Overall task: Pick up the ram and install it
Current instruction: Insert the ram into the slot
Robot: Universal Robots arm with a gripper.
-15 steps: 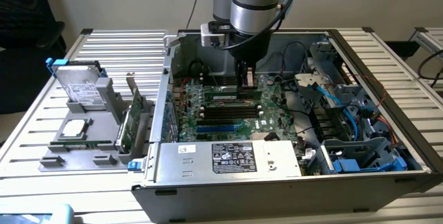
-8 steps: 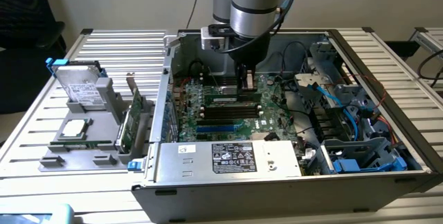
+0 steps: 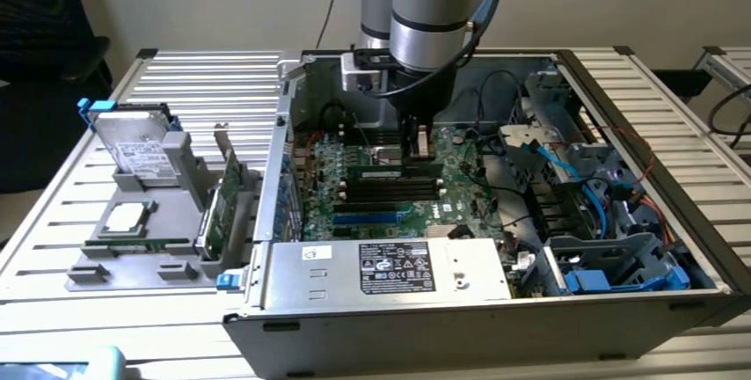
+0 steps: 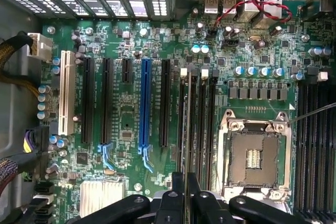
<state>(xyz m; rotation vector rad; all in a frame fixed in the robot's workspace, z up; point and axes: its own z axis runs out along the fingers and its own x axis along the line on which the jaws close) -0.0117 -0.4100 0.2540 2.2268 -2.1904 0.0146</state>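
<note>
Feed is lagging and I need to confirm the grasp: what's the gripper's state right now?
The gripper: closed, holding the ram.

The case (image 3: 470, 334) is showing dull grey sheet metal, and the arm (image 3: 428, 19) is gleaming in smooth brushed silver above the ribbed metal table (image 3: 200, 81) (bare, faintly shiny). Down inside, the motherboard (image 4: 126, 114) is glinting with glossy green lacquer between matt black plastic slots (image 4: 88, 98), and the socket frame (image 4: 254, 126) is shining like polished metal. The gripper (image 4: 186, 178) is pinching the ram (image 3: 393, 172), a smooth green board, in matt black plastic fingers (image 4: 178, 192).
</note>
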